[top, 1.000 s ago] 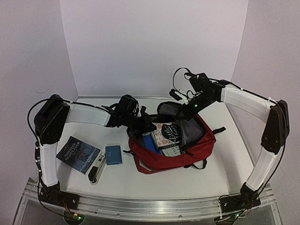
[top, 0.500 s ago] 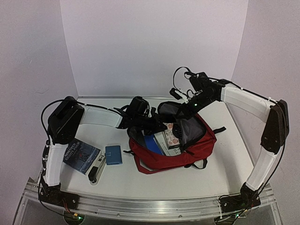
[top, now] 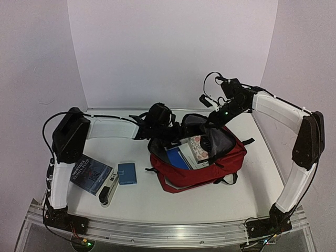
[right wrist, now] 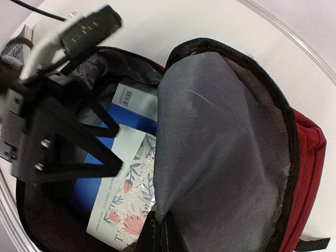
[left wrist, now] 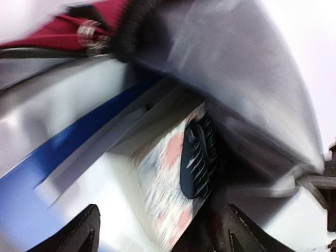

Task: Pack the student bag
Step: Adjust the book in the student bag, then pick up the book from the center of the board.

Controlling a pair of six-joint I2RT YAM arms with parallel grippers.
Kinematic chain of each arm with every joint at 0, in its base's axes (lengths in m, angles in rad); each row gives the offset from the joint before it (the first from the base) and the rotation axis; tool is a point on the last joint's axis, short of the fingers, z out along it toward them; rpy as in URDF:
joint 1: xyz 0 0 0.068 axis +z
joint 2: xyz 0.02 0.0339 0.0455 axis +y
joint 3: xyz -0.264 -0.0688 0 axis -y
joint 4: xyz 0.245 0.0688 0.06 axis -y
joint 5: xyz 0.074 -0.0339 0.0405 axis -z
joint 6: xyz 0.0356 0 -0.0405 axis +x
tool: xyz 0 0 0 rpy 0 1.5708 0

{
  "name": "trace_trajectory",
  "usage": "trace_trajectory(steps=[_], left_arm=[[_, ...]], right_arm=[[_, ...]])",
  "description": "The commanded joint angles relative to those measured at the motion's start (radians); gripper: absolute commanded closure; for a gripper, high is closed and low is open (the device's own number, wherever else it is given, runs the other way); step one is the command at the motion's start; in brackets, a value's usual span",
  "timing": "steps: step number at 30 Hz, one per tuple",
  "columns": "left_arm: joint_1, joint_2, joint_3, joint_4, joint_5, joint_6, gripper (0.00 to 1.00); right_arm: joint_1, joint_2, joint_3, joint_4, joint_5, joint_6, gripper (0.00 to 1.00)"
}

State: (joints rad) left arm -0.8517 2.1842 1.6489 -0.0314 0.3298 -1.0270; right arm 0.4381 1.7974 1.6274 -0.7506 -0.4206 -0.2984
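Packing half done: the student bag lies open mid-way across the table, its grey-lined flap pinched up by the closed right gripper. A blue book and a floral book already sit inside, beneath the left gripper, which is spread wide and empty. A dark book, a blue case and a small black-and-white item lie outside to its left, apparently yet to pack.

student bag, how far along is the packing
Done: a blue book and a floral book lie inside the student bag. In hand: the right tool is shut on the bag's grey flap, holding it open; the left tool is open over the books, holding nothing. To do: a dark book, a small blue case and a black-and-white item on the table.
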Motion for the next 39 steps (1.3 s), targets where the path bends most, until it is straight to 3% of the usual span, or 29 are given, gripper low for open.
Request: trace_trajectory(steps=[1, 4, 6, 8, 12, 18, 28, 34, 39], left_arm=[[0.011, -0.285, -0.118, -0.233, -0.188, 0.072, 0.02], [0.013, -0.408, -0.216, -0.379, -0.291, -0.005, 0.0], [0.013, -0.475, -0.277, -0.468, -0.373, -0.087, 0.0], [0.015, -0.542, -0.351, -0.541, -0.445, -0.195, 0.0], [0.019, -0.676, -0.542, -0.618, -0.539, -0.421, 0.0], [0.023, -0.842, -0.697, -0.877, -0.647, -0.735, 0.0], [0.023, -1.047, -0.888, -1.158, -0.669, -1.119, 0.0], [0.025, -1.042, -0.954, -1.163, -0.68, -1.198, 0.0], [0.033, -1.09, -1.099, -0.951, -0.714, -1.199, 0.0]], right_arm=[[-0.017, -0.04, -0.018, -0.013, 0.011, -0.069, 0.99], [-0.016, -0.032, -0.016, -0.016, -0.002, -0.076, 0.79], [-0.017, -0.03, -0.012, -0.016, -0.016, -0.075, 0.5], [-0.017, -0.03, -0.008, -0.015, -0.023, -0.07, 0.31], [-0.018, -0.024, 0.005, -0.015, -0.022, -0.053, 0.04], [-0.017, -0.004, 0.05, -0.015, 0.02, -0.008, 0.02], [-0.018, 0.008, 0.113, 0.014, 0.004, 0.072, 0.02], [-0.025, 0.013, 0.138, 0.006, -0.061, 0.086, 0.02], [-0.031, 0.009, 0.146, -0.012, -0.097, 0.078, 0.02]])
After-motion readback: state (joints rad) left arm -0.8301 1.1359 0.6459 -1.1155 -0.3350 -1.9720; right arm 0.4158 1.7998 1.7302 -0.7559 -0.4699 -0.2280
